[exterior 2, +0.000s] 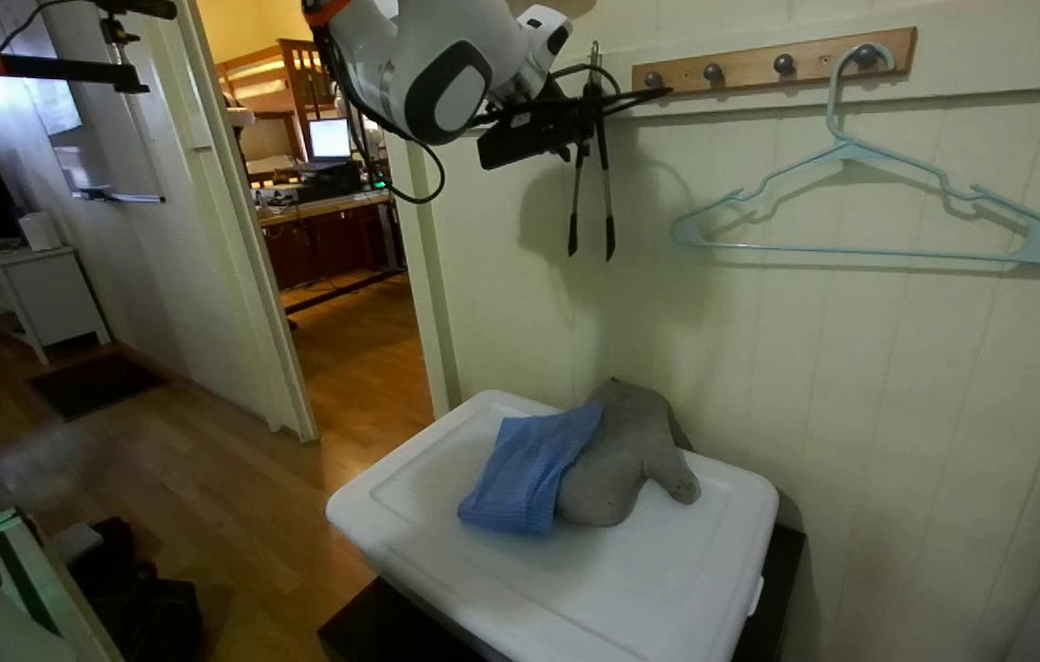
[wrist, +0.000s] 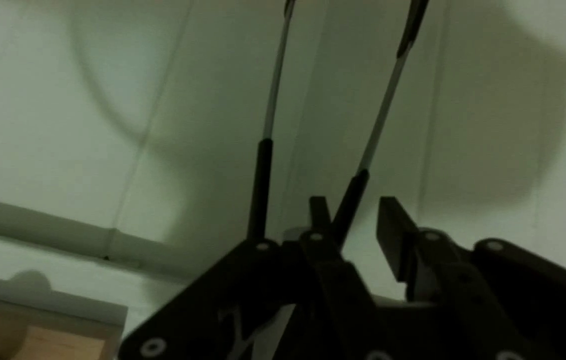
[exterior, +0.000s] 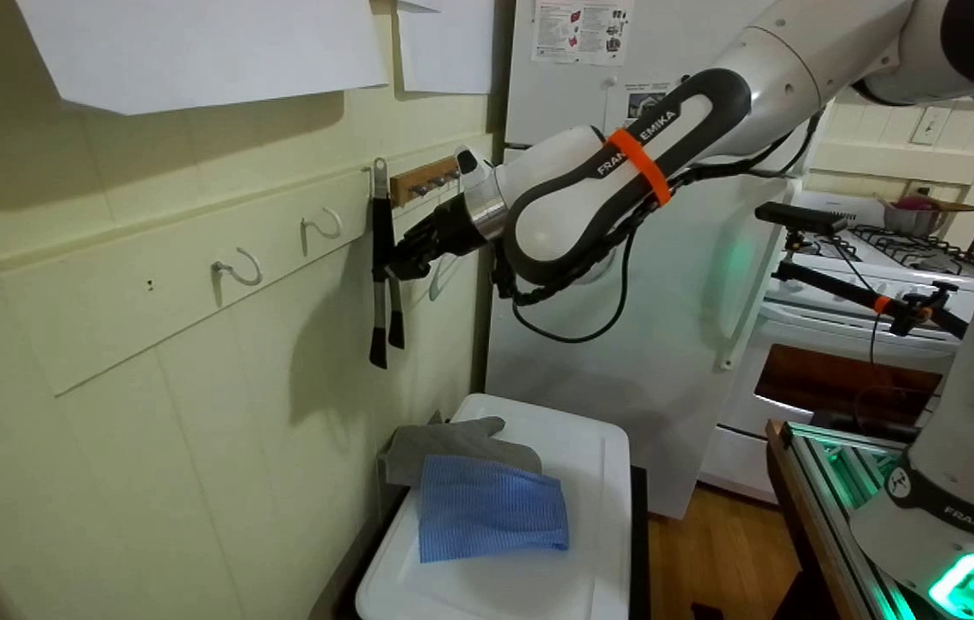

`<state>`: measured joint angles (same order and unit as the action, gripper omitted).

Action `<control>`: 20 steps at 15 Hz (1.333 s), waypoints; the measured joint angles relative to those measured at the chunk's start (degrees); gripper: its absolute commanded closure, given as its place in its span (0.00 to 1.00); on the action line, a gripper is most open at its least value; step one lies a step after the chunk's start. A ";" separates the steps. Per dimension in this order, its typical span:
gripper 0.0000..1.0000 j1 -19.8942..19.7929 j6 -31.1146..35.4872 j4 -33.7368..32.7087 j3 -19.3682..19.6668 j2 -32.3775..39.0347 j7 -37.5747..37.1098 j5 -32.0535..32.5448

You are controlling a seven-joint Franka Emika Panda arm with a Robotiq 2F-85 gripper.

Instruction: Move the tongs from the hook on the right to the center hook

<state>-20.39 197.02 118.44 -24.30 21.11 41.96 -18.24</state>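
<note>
- Two fingers (wrist: 394, 225) of the gripper (wrist: 353, 200), parted at lower center of the wrist frame; moderate gap, nothing visibly clasped.
- One black grip (wrist: 351, 205) of the tongs (exterior: 381, 237), apparently between the fingertips, close to the finger at left; second grip (wrist: 261, 187) outside the gap, farther left. Depth and contact impossible to tell.
- Long axis of the tongs: steep in the wrist frame, tips toward the top; near upright in both exterior views, hung at the wall board (exterior: 280, 245), upper center; in an exterior view, just left of the gripper.
- Crux of the coming move, by judgement: sideways offset, probably calling for a shift toward the outer grip before closing, or a hold on one grip alone.
- Farther left and lower in the exterior frame, the center hook (exterior: 321, 226), bare.
- Well below, white lid (exterior: 504, 594) with blue cloth (exterior: 493, 508).
</note>
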 measured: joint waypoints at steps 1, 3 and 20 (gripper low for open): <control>1.00 0.05 0.52 0.00 0.38 0.02 0.13 0.00; 0.98 0.10 1.50 0.01 1.20 0.12 0.19 -0.01; 0.98 1.00 4.67 0.40 1.11 -0.24 0.20 0.00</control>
<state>-19.39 201.70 118.83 -23.19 20.87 42.16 -18.25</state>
